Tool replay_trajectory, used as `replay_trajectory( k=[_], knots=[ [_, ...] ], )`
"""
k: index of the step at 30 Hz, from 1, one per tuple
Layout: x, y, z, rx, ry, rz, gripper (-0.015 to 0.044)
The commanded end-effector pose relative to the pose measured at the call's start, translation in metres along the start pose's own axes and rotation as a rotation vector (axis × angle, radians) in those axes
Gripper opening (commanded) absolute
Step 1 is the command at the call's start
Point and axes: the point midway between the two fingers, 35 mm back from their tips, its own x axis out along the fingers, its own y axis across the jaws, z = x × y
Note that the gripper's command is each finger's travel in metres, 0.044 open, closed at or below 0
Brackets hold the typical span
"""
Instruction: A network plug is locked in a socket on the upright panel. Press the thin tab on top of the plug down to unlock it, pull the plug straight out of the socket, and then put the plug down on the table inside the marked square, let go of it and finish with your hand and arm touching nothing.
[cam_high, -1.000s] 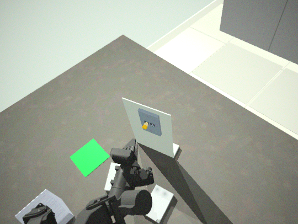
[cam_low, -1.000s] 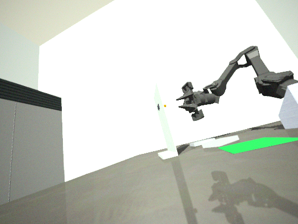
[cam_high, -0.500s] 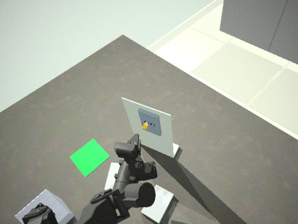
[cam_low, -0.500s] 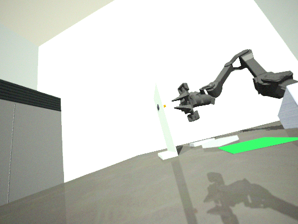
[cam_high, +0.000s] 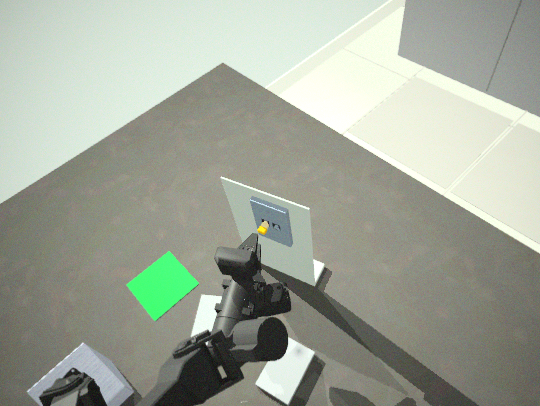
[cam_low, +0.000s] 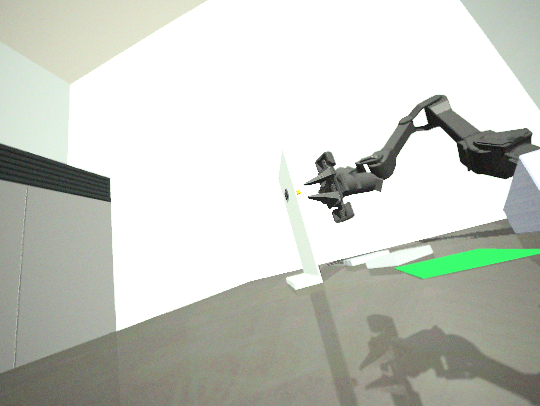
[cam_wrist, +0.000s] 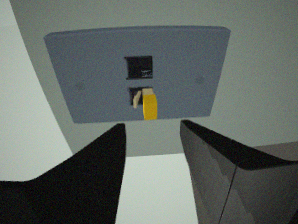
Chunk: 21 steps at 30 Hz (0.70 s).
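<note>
The plug (cam_high: 262, 229) (cam_low: 298, 192) (cam_wrist: 150, 107) has a yellow outer end and a tan body. It sits in one of two dark openings of the blue-grey socket plate (cam_high: 281, 238) (cam_wrist: 95, 65) on the upright panel (cam_high: 300, 257) (cam_low: 296, 220) (cam_wrist: 265, 75). Its thin tan tab (cam_wrist: 136, 99) stands out on its left side in the wrist view. My gripper (cam_high: 256, 235) (cam_low: 307, 191) (cam_wrist: 153, 129) is partly open and empty, a short way in front of the plug, one finger above the other in the exterior view. The green marked square (cam_high: 162, 285) (cam_low: 465, 260) holds nothing.
White blocks (cam_high: 287, 370) (cam_low: 400, 256) lie on the table under the arm. The panel has a white foot (cam_high: 319, 270) (cam_low: 300, 281). A grey block (cam_high: 95, 367) (cam_low: 525, 200) stands near the arm's base.
</note>
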Motion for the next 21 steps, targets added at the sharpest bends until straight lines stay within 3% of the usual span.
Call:
replay_trajectory(
  k=[1, 21],
  knots=[
    [0.006, 0.002, 0.004, -0.001, -0.007, 0.003, 0.0156],
    [0.027, 0.002, 0.008, 0.0, -0.008, 0.005, 0.0136]
  ],
)
